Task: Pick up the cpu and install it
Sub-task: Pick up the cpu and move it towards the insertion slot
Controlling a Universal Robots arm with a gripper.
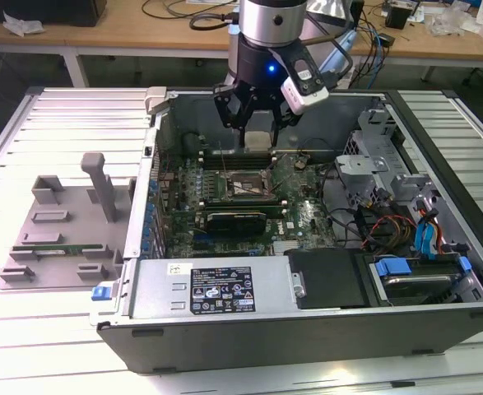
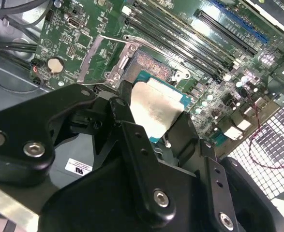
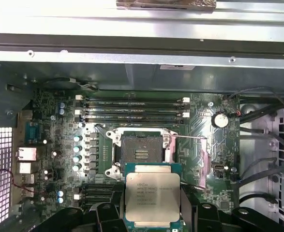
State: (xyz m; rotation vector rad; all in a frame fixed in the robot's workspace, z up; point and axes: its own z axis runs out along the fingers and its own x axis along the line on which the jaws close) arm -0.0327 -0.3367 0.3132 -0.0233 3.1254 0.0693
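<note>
Fingers (image 2: 137,150) gripped the cpu (image 3: 153,200) by opposite edges near the open socket (image 3: 142,150); we judged it light, rigid and fragile underneath, so edge-hold only.

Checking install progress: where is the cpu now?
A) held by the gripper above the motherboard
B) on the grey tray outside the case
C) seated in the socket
A: in the first wrist view the gripper clamps the cpu by its edges, and the socket is open and empty.
</note>
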